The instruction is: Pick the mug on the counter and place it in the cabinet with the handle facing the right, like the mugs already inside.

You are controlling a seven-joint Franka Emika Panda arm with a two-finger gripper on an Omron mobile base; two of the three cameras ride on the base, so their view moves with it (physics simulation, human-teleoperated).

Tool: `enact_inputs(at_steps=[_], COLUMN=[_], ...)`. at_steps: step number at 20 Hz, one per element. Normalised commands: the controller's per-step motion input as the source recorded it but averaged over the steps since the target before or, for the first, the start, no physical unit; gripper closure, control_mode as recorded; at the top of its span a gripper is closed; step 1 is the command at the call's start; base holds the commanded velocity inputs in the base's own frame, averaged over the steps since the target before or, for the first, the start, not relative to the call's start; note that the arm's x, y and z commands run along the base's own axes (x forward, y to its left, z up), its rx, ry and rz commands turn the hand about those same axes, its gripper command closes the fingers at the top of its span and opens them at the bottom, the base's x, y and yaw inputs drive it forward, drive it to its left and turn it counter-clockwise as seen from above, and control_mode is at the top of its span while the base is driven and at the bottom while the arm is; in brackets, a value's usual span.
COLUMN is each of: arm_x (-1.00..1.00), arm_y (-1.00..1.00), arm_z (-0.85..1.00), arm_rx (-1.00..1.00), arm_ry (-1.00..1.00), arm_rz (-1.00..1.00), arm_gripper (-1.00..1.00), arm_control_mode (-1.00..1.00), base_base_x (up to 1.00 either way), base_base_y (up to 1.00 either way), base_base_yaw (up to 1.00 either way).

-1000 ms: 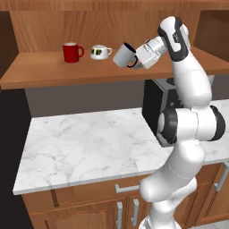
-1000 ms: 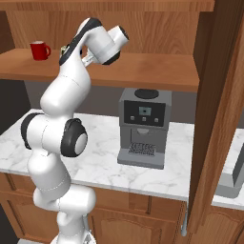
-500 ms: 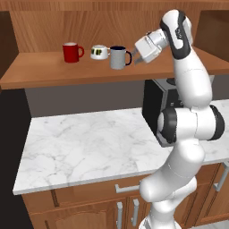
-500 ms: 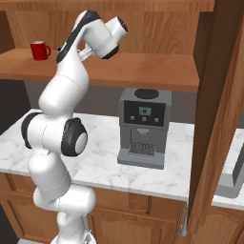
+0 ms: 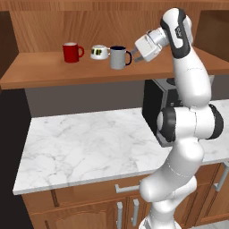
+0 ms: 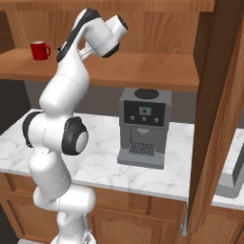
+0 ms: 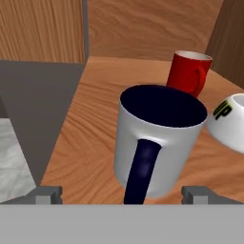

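Mug (image 5: 118, 58), smooth grey cylinder with dark loop handle (image 5: 128, 58), stands upright on the warm wooden cabinet (image 5: 53, 74) shelf beside the squat white cup (image 5: 99, 52) and red mug (image 5: 71, 52); we see the gripper (image 5: 135, 57) spread wide, empty, by the handle.

The cabinet (image 5: 40, 74), a warm brown wooden shelf across the upper part of the left base view, carries three things in a row: a red mug (image 5: 71, 52) at the left, a squat white cup (image 5: 99, 52) beside it, and the mug (image 5: 118, 57) upright at the right, its handle (image 5: 129, 58) pointing right. Below, the bench (image 5: 89, 147) of white marble spreads across the middle of the frame, with a coffee machine (image 6: 143, 126) standing on it at the centre of the right base view.
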Motion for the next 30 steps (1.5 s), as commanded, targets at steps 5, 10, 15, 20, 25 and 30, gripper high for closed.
enact_inputs(at_steps=[5,10,15,20,25,30], arm_x=[0.0,-0.01,-0.12,-0.21,-0.29,-0.39], arm_y=[-0.01,-0.04,-0.04,-0.03,-0.04,-0.05], arm_z=[-0.17,-0.08,0.0,0.0,-0.01,-0.06], arm_rx=[0.0,0.0,0.0,0.0,0.0,0.0], arm_ry=[0.0,-0.01,-0.05,-0.06,-0.06,-0.07], arm_rz=[0.0,0.0,0.0,0.0,0.0,0.0], arm_gripper=[-1.0,-1.0,-1.0,-1.0,-1.0,-1.0], arm_control_mode=[-1.0,-1.0,-1.0,-1.0,-1.0,-1.0], base_base_x=[0.0,0.0,0.0,0.0,0.0,0.0], base_base_y=[0.0,0.0,0.0,0.0,0.0,0.0], base_base_yaw=[0.0,0.0,0.0,0.0,0.0,0.0])
